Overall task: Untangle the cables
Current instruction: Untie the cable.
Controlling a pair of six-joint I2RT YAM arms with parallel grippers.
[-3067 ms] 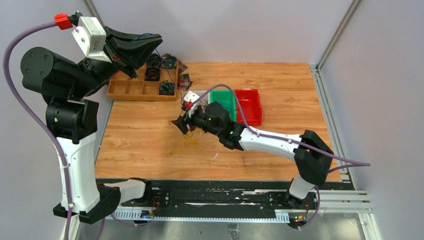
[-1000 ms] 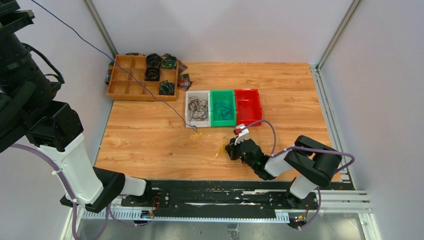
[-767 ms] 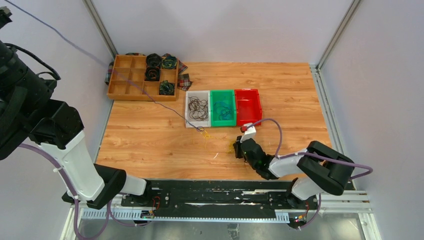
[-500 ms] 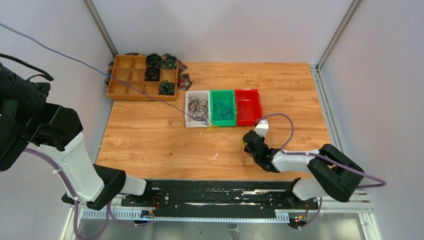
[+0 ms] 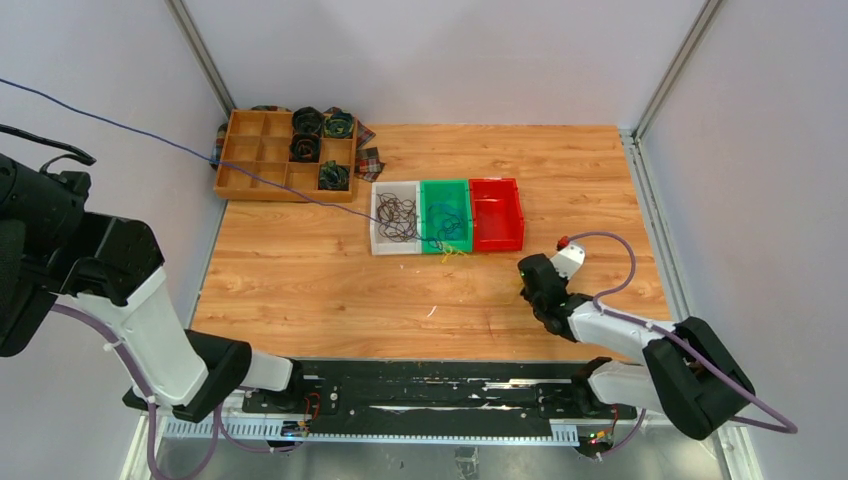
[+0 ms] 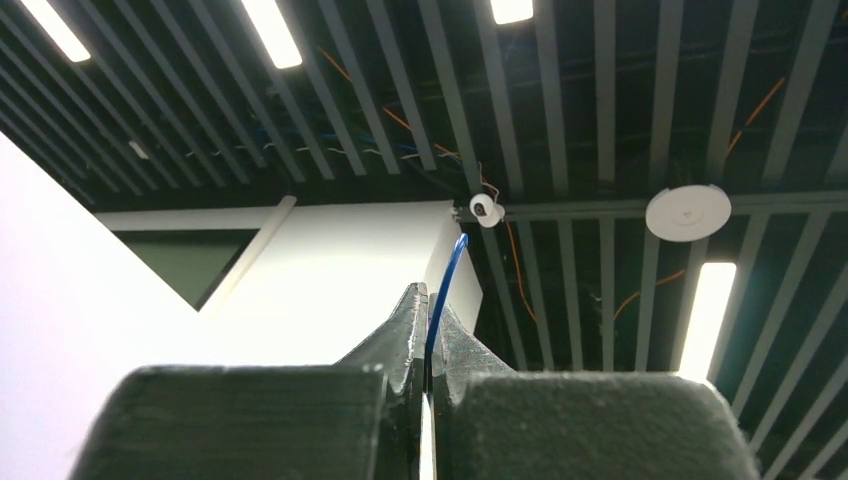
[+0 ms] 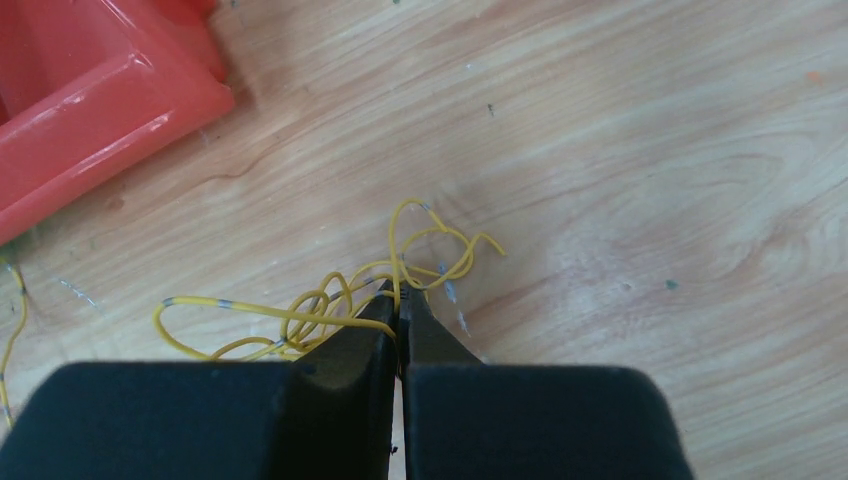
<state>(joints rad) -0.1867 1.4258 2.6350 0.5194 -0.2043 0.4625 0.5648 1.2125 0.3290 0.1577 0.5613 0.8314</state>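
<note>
My left fingers [image 6: 415, 305] are pinched tight on the blue cable [image 6: 447, 280], raised off the upper left of the overhead view, with only ceiling behind them in the wrist view. From there the cable runs as one straight, taut line down and rightward. It crosses the wooden tray [image 5: 262, 180] at upper left and ends among the bins at centre.

The white bin [image 5: 378, 215] holds a clump of dark cables [image 5: 397, 215]. The blue line passes across it toward the near edge of the green bin [image 5: 446, 185], where a scrap of yellow shows. I cannot tell whether blue and yellow are hooked together there.

Right of the red bin [image 5: 497, 185], low on the bench [image 5: 300, 280] at lower right, my right fingers [image 7: 385, 312] are closed on one strand of the yellow cable [image 7: 300, 318]. Its loops lie on the wood just ahead of the tips.

The risks, as I judge them:
- More pull on the blue cable could cinch any knot instead of freeing it.
- It could drag the light bins or lift the dark clump out.
- The blue line could catch on the tray's rim.
- Both grips are on very thin wire near the fingertips, so either strand could slip free under tension.
</note>
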